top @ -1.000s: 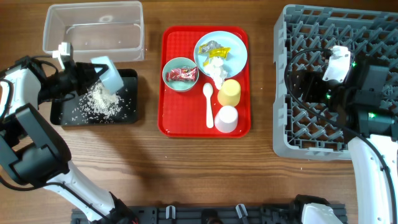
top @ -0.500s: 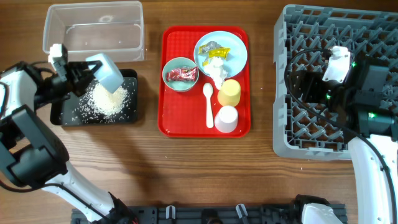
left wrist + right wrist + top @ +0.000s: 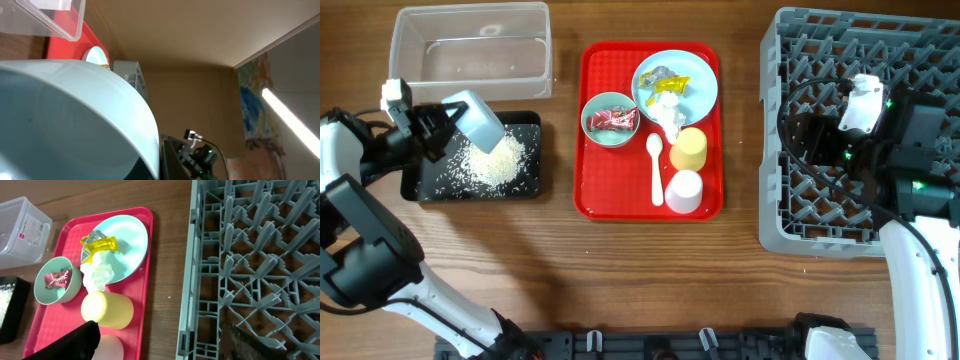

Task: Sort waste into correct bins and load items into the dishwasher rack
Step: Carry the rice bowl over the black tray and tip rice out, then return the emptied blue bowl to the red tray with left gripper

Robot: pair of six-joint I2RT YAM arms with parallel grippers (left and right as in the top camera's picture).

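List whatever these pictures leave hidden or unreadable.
- Left wrist view: the light blue bowl fills the lower left of the frame, hiding the black tray and rice.
- Right wrist view: the white cup is cut off by the bottom edge and the right tool's finger.
- Overhead: red wrapper's print too small.

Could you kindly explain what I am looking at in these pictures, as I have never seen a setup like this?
These are two robot arms at a wooden table. The overhead picture looks straight down; the other two come from small cameras on each wrist. The left arm grips a light blue bowl in its jaws, tilted over a black tray holding white rice. Beside that stands a clear tub. A red tray in the middle carries a plate with a yellow wrapper and a tissue, a green bowl with a red wrapper, a spoon, a yellow cup and a white cup. The right arm hangs over the grey dishwasher rack, jaws open and empty.
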